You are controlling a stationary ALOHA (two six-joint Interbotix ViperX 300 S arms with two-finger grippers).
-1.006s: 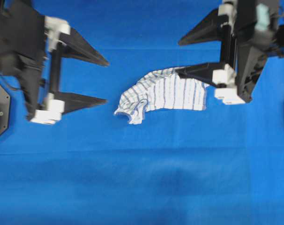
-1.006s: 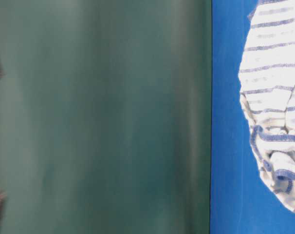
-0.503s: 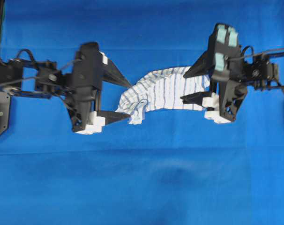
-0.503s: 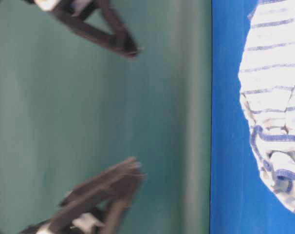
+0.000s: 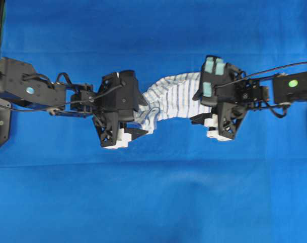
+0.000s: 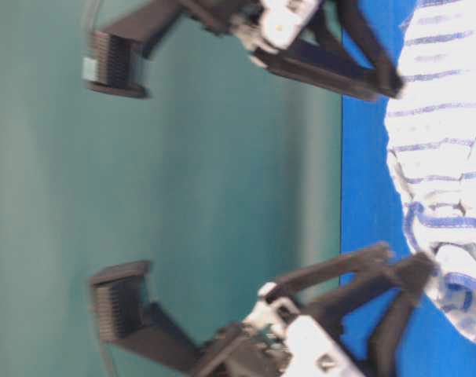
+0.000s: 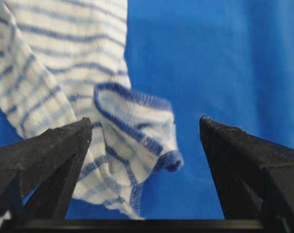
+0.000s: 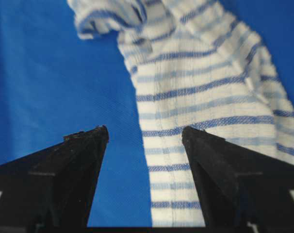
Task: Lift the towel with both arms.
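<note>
The towel (image 5: 174,98), white with thin blue stripes, lies crumpled on the blue table covering. My left gripper (image 5: 145,116) is open at its bunched left end; in the left wrist view the folded corner of the towel (image 7: 132,136) sits between the open fingers of the gripper (image 7: 146,121). My right gripper (image 5: 193,108) is open at the towel's right end. In the right wrist view the gripper (image 8: 146,130) straddles the straight edge of the towel (image 8: 200,73), with one finger over the cloth and the other over bare blue. Neither holds anything.
The blue table covering (image 5: 153,192) spreads around the towel on all sides. The table-level view is turned sideways: a green wall (image 6: 206,173) fills its left side and the towel (image 6: 442,157) lies at its right with both grippers by it.
Both arms have come in from the sides and down toward the two ends of the towel. Their jaws have stayed open, and the towel has not moved.
</note>
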